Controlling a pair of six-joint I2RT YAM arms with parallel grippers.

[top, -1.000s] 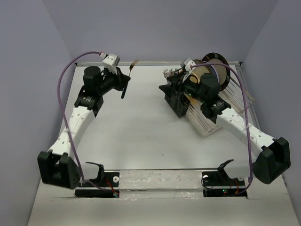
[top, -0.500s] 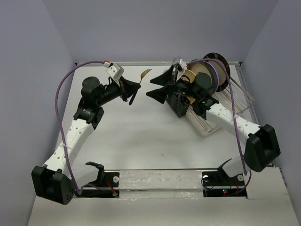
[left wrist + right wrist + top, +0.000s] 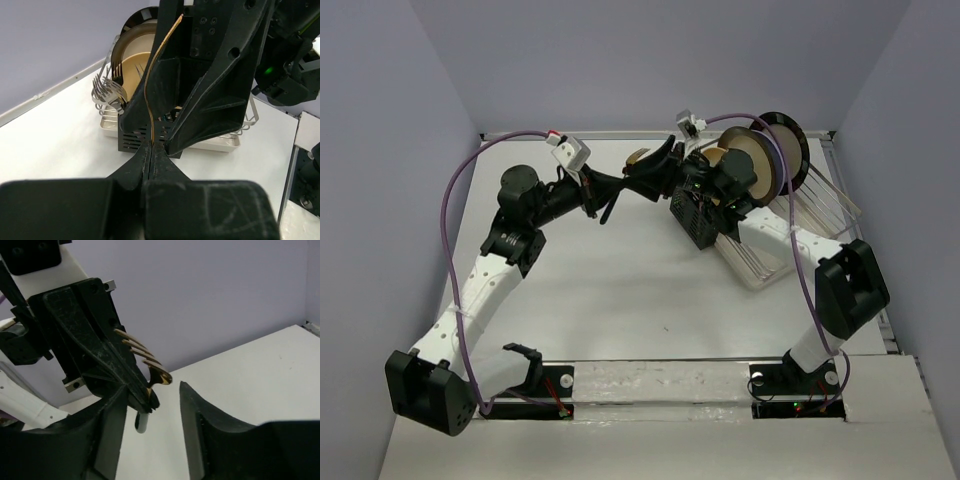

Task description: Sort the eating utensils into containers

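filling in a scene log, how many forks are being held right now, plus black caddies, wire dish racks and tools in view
gold fork, held: 1, pinched in the left tool
black caddy: 1
wire dish rack: 1
tools: 2, the left tool and the right tool, which is open
total: 5

Bench (image 3: pixel 620 290), white: left end effector (image 3: pixel 616 186) and right end effector (image 3: pixel 645 172) are seen tip to tip (gold fork (image 3: pixel 636 156) at the junction); black caddy (image 3: pixel 692 218) is set just beside plate rack (image 3: pixel 825 205).
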